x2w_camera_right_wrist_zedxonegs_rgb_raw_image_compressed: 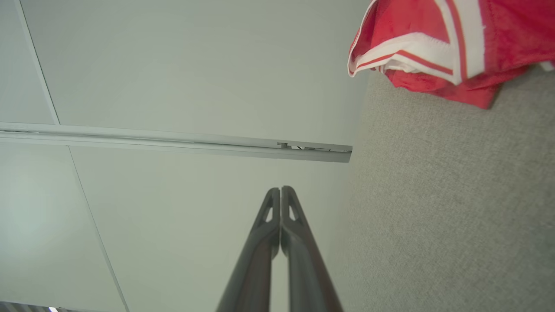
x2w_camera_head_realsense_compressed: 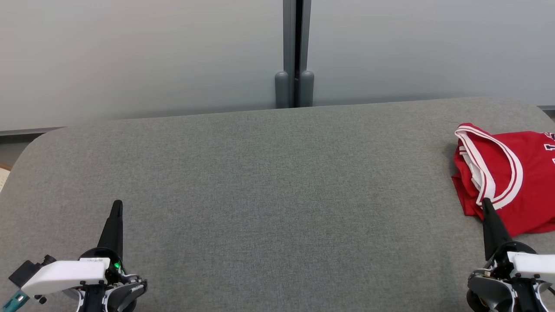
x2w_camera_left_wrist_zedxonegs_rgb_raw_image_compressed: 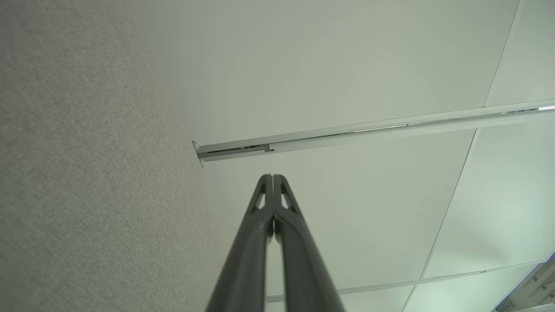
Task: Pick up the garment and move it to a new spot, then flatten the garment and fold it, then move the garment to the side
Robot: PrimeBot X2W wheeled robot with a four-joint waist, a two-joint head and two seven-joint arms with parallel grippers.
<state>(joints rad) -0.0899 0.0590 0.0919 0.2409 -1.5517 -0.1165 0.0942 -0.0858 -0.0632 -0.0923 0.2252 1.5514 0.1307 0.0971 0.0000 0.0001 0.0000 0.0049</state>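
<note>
On the table (x2w_camera_head_realsense_compressed: pixel 260 182) the garment (x2w_camera_head_realsense_compressed: pixel 527 173) lies folded at the right edge, so the job looks nearly done, and the right gripper (x2w_camera_head_realsense_compressed: pixel 486 203), jaws pressed together like the left gripper (x2w_camera_head_realsense_compressed: pixel 117 204), should draw away without snagging its hem.

White lettering (x2w_camera_head_realsense_compressed: pixel 549 147) on the red garment (x2w_camera_head_realsense_compressed: pixel 527 190) is cut off at the edge, unreadable.

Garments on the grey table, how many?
1. A red jersey with white trim lies folded at the table's right end, cut off by the head view's edge; more could lie beyond.
</note>
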